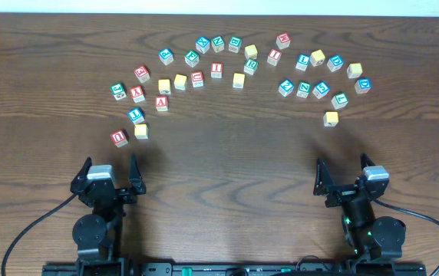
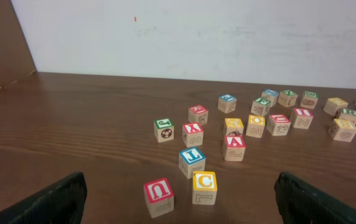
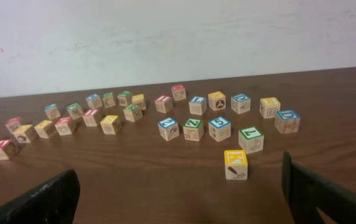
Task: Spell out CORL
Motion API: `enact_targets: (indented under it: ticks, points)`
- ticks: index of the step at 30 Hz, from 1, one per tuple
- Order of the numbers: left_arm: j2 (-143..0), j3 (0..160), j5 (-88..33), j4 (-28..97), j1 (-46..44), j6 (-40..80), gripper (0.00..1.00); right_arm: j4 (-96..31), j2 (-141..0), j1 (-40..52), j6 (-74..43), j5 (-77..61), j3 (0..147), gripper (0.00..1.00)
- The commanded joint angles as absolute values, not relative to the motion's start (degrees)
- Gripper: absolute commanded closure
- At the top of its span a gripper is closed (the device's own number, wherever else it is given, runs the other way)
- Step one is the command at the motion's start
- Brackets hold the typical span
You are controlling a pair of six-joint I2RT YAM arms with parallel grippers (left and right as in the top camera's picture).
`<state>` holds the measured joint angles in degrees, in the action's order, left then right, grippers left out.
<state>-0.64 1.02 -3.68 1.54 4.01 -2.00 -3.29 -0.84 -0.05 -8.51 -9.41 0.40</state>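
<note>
Scatter of letter blocks over far half of table from overhead, nothing yet lined up as a word. Left gripper and right gripper raised at near edge, jaws spread wide, holding nothing.

From left wrist: yellow C block straight ahead between fingers, red U block just beside it. Likely trouble: knocking or pinching U while closing on C.

From right wrist: yellow K block nearest. Farther faces small and angled, so easy to misread and fetch a wrong letter.

A yellow K block sits near a green block on the wooden table.
</note>
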Motion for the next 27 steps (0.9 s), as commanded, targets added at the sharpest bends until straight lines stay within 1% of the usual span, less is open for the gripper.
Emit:
enact_targets:
  ticks: [1, 12, 17, 19, 23, 27]
  points:
    - [-0.67, 0.23, -3.79, 3.75, 3.84, -2.98, 0.05, -3.49, -0.91, -0.45, -8.95, -9.98, 0.32, 0.01]
    - [-0.67, 0.25, -4.10, 3.22, 3.81, -2.74, 0.05, -3.49, -0.91, -0.45, -8.95, -9.98, 0.32, 0.01]
    - [-0.71, 0.23, -10.09, -1.58, 3.84, -3.07, 0.05, -3.49, -0.91, -0.45, -8.95, -9.98, 0.32, 0.01]
    - [-1.30, 0.45, -10.76, -3.49, 3.84, -4.19, 0.05, -3.49, -0.91, -0.45, -8.95, -9.98, 0.32, 0.01]
    - [-5.80, 3.86, -10.74, -3.55, 3.84, -6.00, 0.05, -3.49, -0.91, -0.45, -8.95, -9.98, 0.32, 0.01]
    - [-15.79, 10.61, -12.32, -3.49, 3.81, -5.76, 0.05, -3.49, -0.91, -0.45, -8.95, -9.98, 0.32, 0.01]
